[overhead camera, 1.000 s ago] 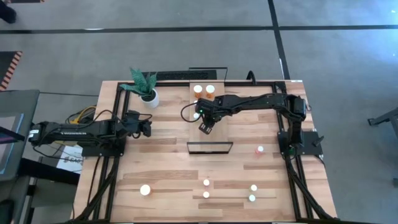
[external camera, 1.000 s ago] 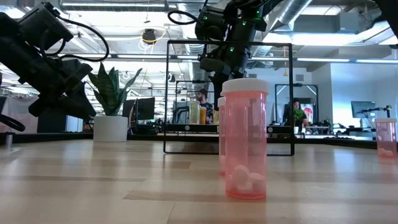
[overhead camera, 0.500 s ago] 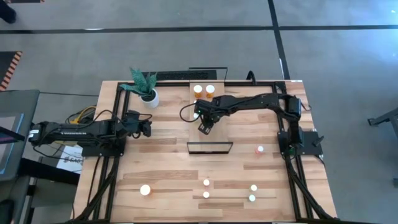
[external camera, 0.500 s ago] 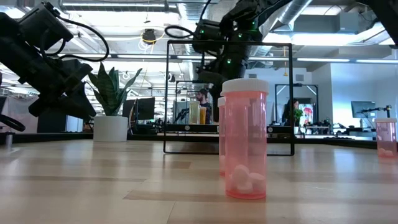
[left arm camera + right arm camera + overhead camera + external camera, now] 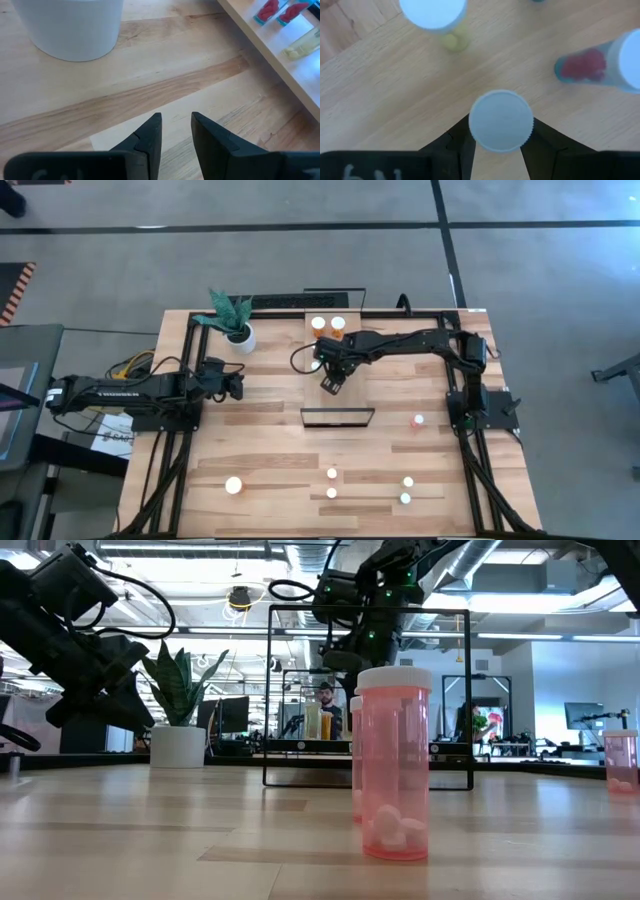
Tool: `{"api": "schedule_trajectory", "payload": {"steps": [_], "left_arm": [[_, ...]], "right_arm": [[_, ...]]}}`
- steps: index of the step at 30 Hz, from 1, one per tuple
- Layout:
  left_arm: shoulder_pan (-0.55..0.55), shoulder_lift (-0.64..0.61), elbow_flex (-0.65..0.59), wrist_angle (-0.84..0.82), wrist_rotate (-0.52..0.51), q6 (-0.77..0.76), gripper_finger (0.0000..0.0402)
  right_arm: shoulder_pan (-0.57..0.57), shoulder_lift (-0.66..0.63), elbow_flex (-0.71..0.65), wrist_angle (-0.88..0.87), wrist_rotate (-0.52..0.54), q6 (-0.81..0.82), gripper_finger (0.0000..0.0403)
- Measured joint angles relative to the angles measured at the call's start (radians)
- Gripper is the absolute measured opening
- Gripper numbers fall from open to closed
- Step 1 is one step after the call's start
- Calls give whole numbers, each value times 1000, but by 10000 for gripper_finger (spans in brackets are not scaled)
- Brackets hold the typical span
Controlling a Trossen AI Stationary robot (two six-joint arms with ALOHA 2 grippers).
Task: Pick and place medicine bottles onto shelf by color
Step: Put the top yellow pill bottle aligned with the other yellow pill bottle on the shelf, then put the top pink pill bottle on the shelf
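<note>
Bright even overhead light; soft shadows; low view backlit by ceiling strips; wrist views blurred close up.

The right end effector (image 5: 501, 142) opens around a white-capped bottle (image 5: 501, 120) above the shelf (image 5: 390, 85), near two others.

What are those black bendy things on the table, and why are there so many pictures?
They are two robot arms, and cameras film them from above, from table height, and from each wrist. The right gripper hangs over the shelf, a long wooden board, with its jaws on either side of a white-capped bottle. Two more bottles stand at the shelf's far end. The left gripper waits near the white plant pot, holding nothing. More medicine bottles stand on the table near the front edge, one pink right by the low camera.
</note>
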Motion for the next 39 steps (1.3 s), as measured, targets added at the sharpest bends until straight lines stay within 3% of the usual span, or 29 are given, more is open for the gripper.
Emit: {"api": "schedule_trajectory", "payload": {"steps": [7,16,31,39], "left_arm": [[0,0,0,0,0,0,91],[0,0,0,0,0,0,91],[0,0,0,0,0,0,91],[0,0,0,0,2,0,91]], "right_arm": [[0,0,0,-19,-7,10,168],[-1,0,3,-77,-14,65,226],[6,-129,57,-399,-9,224,239],[9,-291,42,-674,37,477,239]]}}
